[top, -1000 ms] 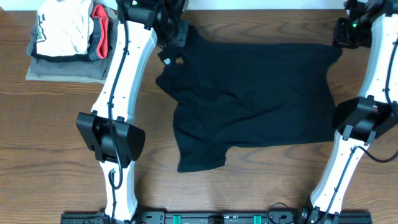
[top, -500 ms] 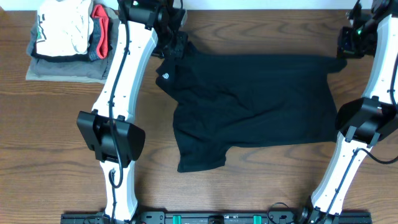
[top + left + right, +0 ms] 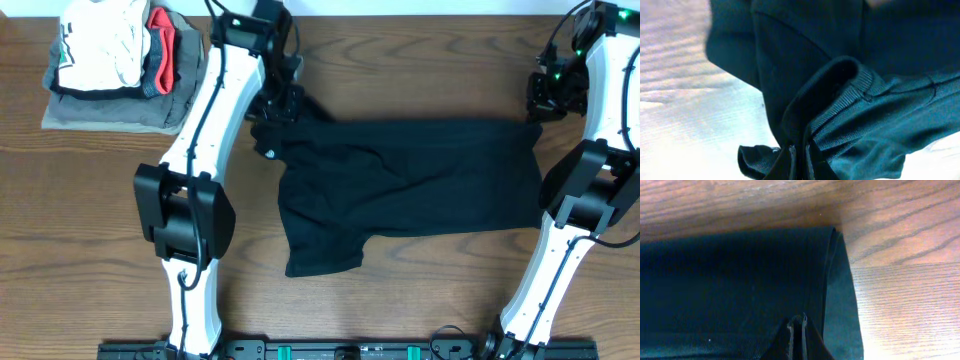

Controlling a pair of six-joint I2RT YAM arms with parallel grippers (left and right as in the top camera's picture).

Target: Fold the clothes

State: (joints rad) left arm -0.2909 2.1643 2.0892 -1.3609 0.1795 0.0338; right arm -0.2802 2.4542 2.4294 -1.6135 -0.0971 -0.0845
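T-shirt between left hand and right hand

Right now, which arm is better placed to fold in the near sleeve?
Left, probably: the sleeve lies on its side, nearer the left tool; the right tool pinches the opposite corner of the T-shirt.

Overhead: even, bright light, sharp focus; black T-shirt reads as a near-featureless dark mass. Left wrist: counter blown out to pale glare, fabric tinted teal, nearest folds soft. Right wrist: warm tone, wood grain crisp, T-shirt underexposed.
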